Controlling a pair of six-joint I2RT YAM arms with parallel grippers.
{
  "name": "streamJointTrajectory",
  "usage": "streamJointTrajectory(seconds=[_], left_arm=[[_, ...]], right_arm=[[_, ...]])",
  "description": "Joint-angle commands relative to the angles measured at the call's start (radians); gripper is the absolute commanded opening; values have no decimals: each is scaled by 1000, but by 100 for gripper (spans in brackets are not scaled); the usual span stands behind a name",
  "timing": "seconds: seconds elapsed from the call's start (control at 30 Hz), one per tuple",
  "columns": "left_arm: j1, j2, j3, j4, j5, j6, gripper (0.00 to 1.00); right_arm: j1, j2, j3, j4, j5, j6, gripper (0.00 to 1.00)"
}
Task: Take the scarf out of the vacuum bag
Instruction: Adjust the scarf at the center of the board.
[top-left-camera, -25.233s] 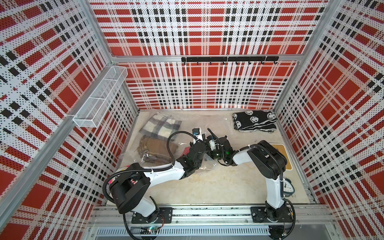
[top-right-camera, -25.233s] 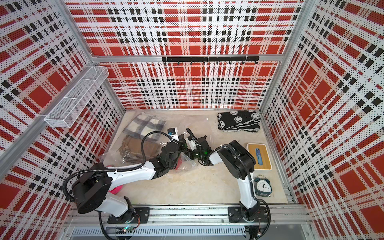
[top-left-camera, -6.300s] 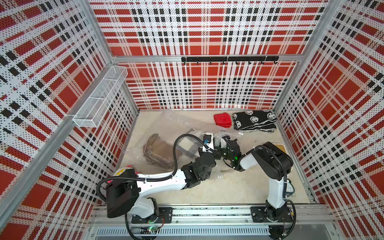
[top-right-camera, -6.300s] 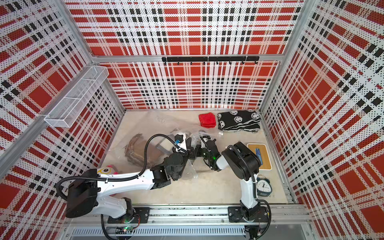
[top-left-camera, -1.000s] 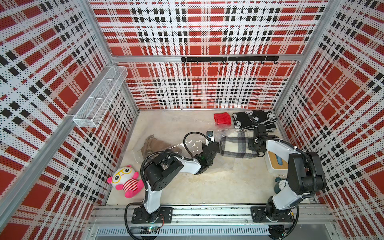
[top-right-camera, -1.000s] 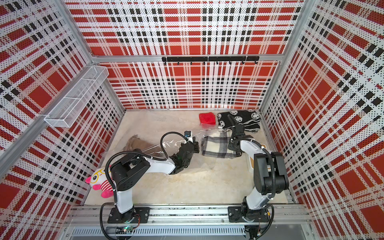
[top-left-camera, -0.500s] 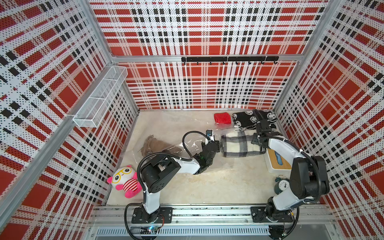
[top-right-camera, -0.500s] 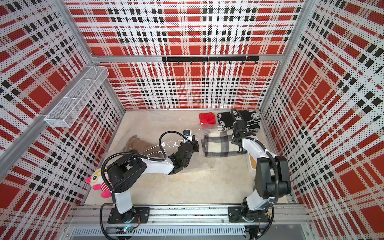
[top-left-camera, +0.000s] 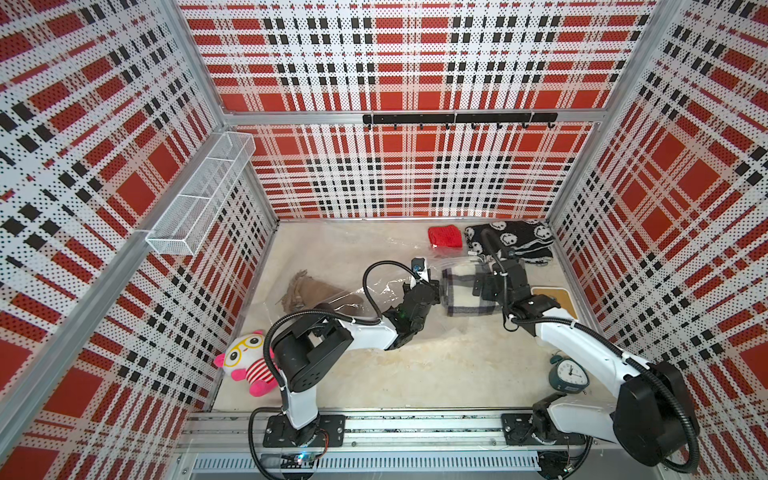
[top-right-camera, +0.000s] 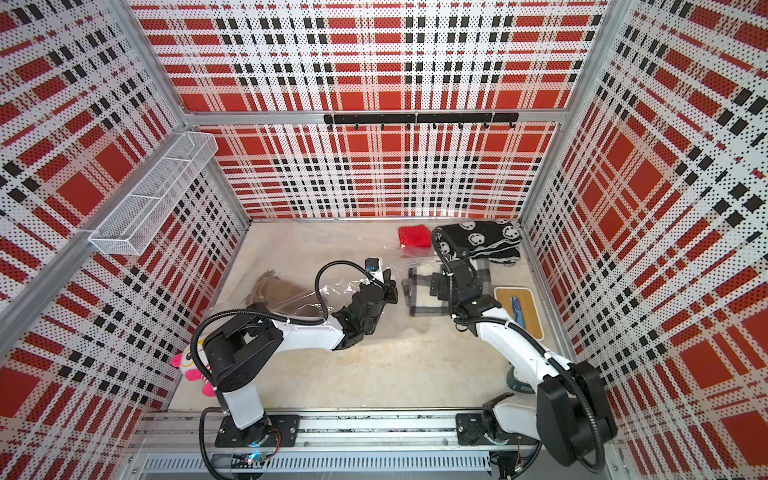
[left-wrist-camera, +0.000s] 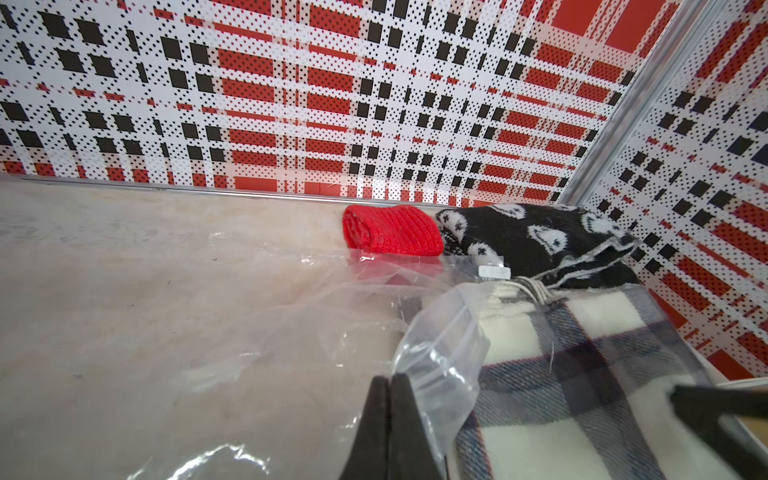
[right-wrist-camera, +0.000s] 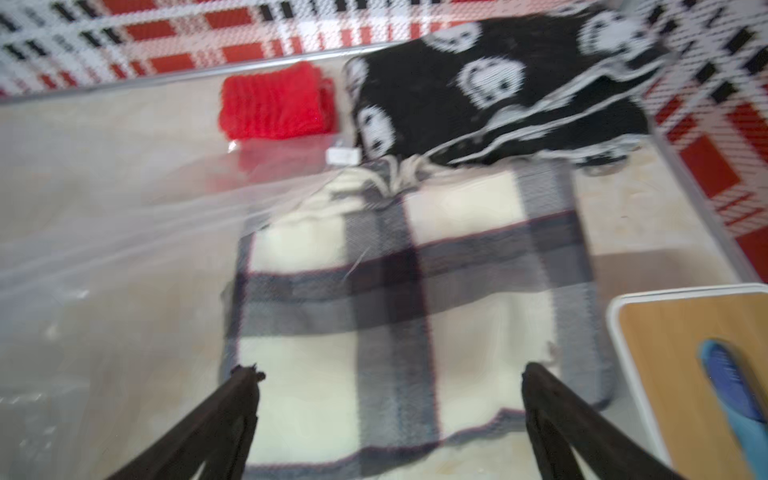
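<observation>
Top views: the scarf (top-left-camera: 465, 297), earlier bagged at left rear, now lies at right, almost clear of the bag (top-left-camera: 382, 291), where a brown cloth (top-left-camera: 307, 291) remains. Left wrist: left gripper (left-wrist-camera: 389, 386) pinches bag film, scarf just beside it. Right wrist: right gripper (right-wrist-camera: 388, 370), spread wide, hangs nearest, directly above the flat folded scarf.
</observation>
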Motion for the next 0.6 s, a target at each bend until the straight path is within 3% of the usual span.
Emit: streamJointTrajectory(seconds=[0.0, 0.17, 0.3, 0.57], left_arm=[[3, -50, -19, -4, 15, -9, 0], [-1, -63, -14, -24, 23, -18, 0], [-2, -59, 2, -45, 14, -18, 0], [12, -62, 2, -58, 16, -28, 0]], right_arm=[[69, 69, -5, 170, -57, -33, 100], [109, 235, 52, 234, -89, -59, 100], [109, 336, 73, 293, -45, -68, 100], [109, 460, 43, 346, -80, -93, 100]])
